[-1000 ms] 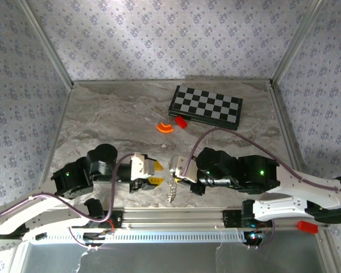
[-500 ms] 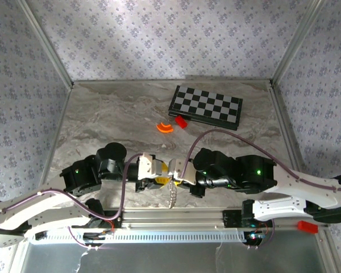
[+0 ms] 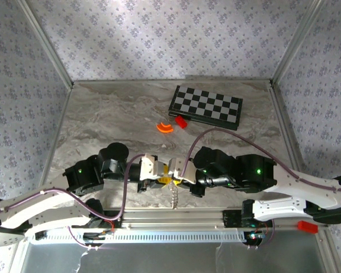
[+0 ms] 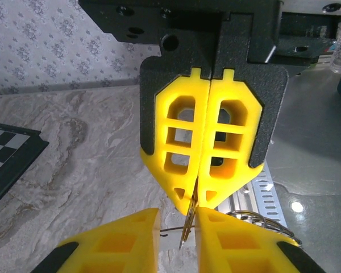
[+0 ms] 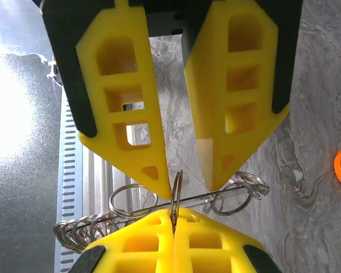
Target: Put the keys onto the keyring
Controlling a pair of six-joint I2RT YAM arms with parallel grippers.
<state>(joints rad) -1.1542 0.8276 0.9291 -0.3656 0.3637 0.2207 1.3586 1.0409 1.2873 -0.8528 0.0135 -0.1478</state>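
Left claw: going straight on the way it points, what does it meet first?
The thin ring pinched by the right claw, standing between the fingers of the left claw; the right claw's shut tips follow just behind, though depth is hard to judge.

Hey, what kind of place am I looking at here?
Probably a lab robot test cell: a marble-patterned tabletop boxed in by wallpapered panels on aluminium posts, with a left arm and right arm bolted at its near edge.
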